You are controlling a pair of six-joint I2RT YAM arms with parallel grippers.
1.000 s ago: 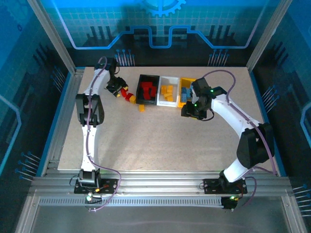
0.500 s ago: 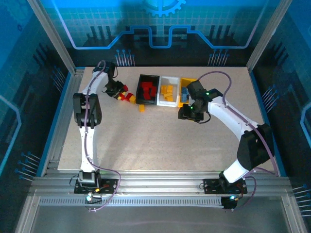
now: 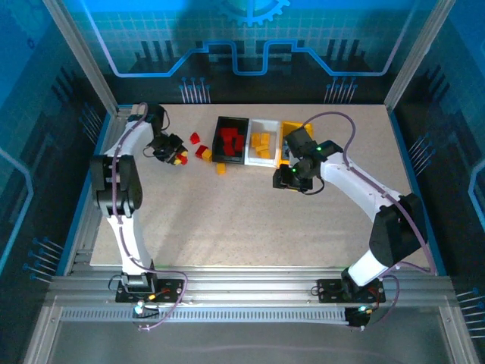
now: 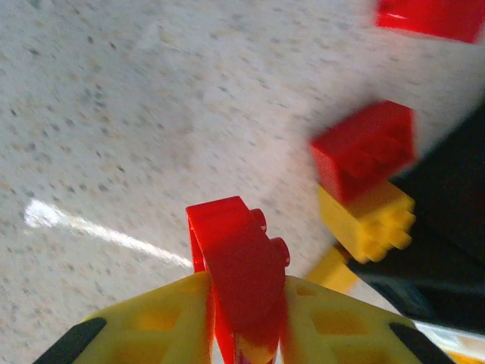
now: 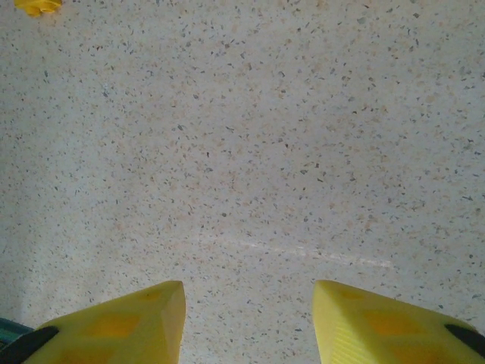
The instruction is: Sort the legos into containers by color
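**Left gripper holds a red brick left of the bins**

The left gripper (image 4: pixel 242 311) pinches a glossy red lego (image 4: pixel 236 258), its round studs facing sideways, above the speckled table (image 4: pixel 114 114). Close by, a red brick (image 4: pixel 364 148) touches a yellow brick (image 4: pixel 370 220) just beside the black bin (image 3: pixel 218 144). The right gripper (image 5: pixel 248 296) hangs over bare tabletop, fingers spread.
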